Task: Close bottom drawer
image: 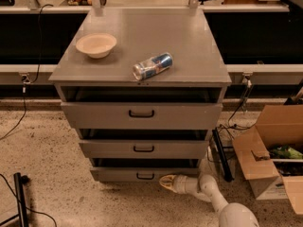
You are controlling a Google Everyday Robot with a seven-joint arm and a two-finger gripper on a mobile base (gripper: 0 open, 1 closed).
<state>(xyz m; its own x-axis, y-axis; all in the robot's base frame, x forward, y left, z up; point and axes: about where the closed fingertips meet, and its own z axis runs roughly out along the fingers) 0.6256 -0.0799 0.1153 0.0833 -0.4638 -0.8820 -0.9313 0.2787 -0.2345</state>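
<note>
At the foot of the cabinet: the bottom drawer (118,175) sits lowest of three grey fronts, its small black handle (145,176) near the middle; a dark gap shows above the front, so I judge it not fully home
Gripper: the gripper (165,182) is low over the floor, just right of the handle and at or nearly at the drawer front; I cannot see contact for certain; whether it is wide or narrow I cannot tell from this view
Arm: the pale forearm (208,193) comes in from the lower right, so my push would run at a slant unless I correct it
Step in hand: setting the tip against the front and pushing the drawer in
How I'd do it well: place the tip flat on the panel close to the handle, not out at the right end, so the box does not twist on its runners; drive straight towards the cabinet, slowly; keep the tip below the middle drawer (109,148) so it does not catch that lip
Risk: a skewed push may jam the drawer; a low tip may scrape the floor
Leave alone: the bowl (96,45) and the can (152,66) on the cabinet top (142,18); the can lies on its side and may roll if I jolt the cabinet
</note>
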